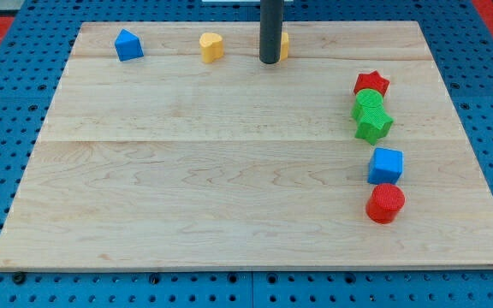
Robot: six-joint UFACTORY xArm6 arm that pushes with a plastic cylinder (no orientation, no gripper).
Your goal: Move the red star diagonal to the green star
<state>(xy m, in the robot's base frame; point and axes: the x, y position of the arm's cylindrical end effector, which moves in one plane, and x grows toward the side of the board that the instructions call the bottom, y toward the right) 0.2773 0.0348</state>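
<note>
The red star point(371, 83) lies at the view's right, touching the top of a green round block point(368, 103). The green star point(373, 125) sits just below that green block, touching it. My tip point(270, 61) stands near the view's top centre, well to the left of the red star. A yellow block point(283, 44) is mostly hidden behind the rod, on its right side.
A blue cube point(386, 165) and a red cylinder point(385, 204) lie below the green star. A yellow heart-like block point(211, 46) and a blue triangular block point(128, 44) sit along the top edge. The wooden board point(187, 171) rests on a blue pegboard.
</note>
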